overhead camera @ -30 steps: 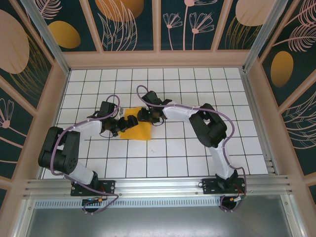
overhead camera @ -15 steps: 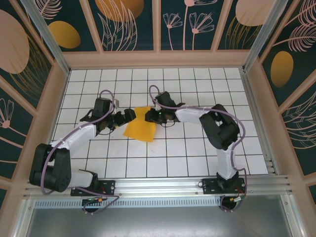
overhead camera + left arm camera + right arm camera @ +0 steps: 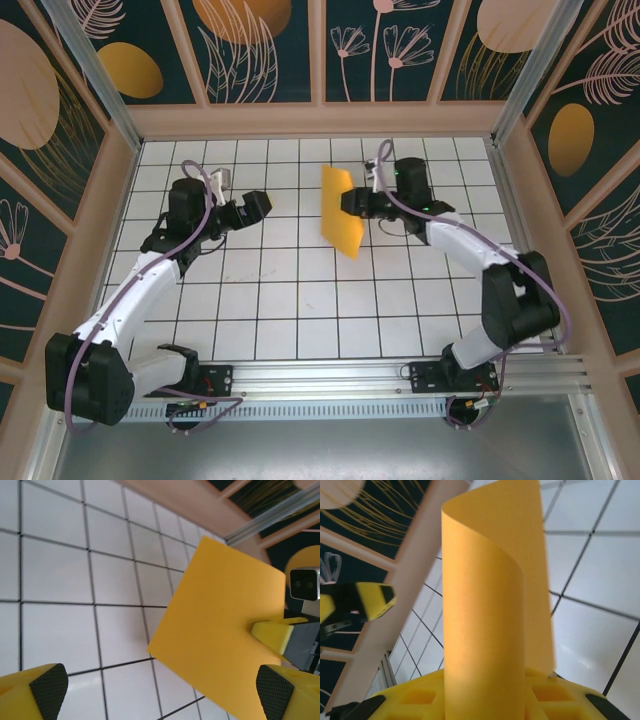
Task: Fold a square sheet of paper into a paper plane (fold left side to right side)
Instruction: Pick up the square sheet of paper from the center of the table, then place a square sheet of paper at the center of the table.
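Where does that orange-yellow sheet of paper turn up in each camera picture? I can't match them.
Top external: the paper sheet stands on edge, upper middle, its right edge pinched by the right gripper.
Left wrist: the paper sheet lies right of centre, tilted, above the tiles.
Right wrist: the paper sheet curls upright through the centre.
Shared landmark: the white gridded table, behind the sheet everywhere.

No text, brand, number or sign can be read — none anywhere.

White links (image 3: 135,290), black joints (image 3: 185,200), purple cables (image 3: 209,188); yellow claw fingers (image 3: 15,695), black pads (image 3: 47,690).
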`<move>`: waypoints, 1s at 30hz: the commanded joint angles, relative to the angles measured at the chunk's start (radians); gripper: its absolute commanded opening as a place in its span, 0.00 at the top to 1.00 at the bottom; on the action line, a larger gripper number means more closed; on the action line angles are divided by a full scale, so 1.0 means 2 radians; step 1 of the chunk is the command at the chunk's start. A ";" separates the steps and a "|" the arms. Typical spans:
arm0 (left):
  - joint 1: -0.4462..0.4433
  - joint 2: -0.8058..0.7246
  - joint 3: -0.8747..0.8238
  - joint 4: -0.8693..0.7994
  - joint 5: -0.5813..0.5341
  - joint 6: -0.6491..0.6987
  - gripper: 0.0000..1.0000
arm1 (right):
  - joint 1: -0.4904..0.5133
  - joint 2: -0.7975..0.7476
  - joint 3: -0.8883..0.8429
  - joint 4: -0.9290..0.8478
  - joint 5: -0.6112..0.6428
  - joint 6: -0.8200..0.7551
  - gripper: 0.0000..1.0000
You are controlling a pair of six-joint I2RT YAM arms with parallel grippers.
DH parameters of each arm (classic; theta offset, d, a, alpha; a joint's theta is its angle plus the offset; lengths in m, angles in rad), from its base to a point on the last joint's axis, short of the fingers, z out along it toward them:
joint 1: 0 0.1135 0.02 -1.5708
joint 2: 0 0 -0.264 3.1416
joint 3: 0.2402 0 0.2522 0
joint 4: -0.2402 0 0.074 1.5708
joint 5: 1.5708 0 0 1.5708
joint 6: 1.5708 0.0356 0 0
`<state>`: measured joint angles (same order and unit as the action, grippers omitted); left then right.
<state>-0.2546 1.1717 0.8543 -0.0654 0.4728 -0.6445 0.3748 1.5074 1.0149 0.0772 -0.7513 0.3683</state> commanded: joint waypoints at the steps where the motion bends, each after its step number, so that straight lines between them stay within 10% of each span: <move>1: -0.002 0.004 0.029 0.066 0.065 0.022 0.02 | -0.017 -0.045 0.026 -0.055 -0.073 -0.078 0.68; 11: -0.002 0.059 0.116 0.135 0.198 0.072 0.01 | -0.022 -0.104 0.162 -0.202 -0.140 -0.171 0.69; 30: -0.060 0.090 0.147 0.221 0.297 0.061 0.05 | 0.007 -0.128 0.203 -0.142 -0.182 -0.131 0.72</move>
<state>-0.3569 1.3323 1.1095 0.3214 1.0187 -0.5346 0.3779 1.2591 1.3838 -0.2619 -1.0771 0.0959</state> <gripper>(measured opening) 0.961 0.284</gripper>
